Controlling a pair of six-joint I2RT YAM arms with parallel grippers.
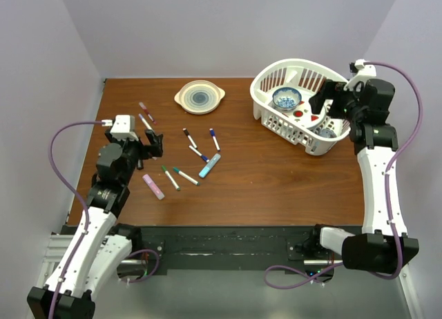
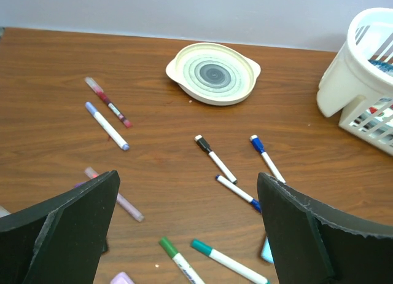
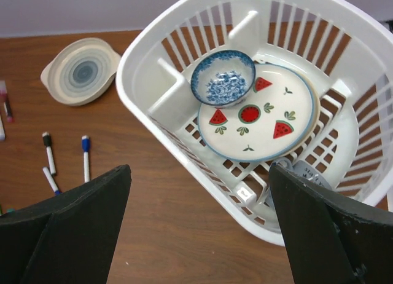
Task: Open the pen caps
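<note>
The pen caps [image 2: 201, 141] are seen seated on their pens [image 2: 222, 167], which are scattered flat on the table [image 2: 319, 167] near a ringed dish [image 2: 213, 73]; any print on the barrels is too small to be read. The left gripper [image 2: 187, 179] is held spread and empty at the left of the scatter. The right gripper [image 3: 199, 173] is likewise spread, gripping nothing, over a white basket [image 3: 166, 106] in which a blue bowl [image 3: 222, 78] and a watermelon plate [image 3: 258, 118] lie.

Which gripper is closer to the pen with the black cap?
Left. The left gripper hangs just left of the black-capped pen; the right gripper is far off, over the white basket.
</note>
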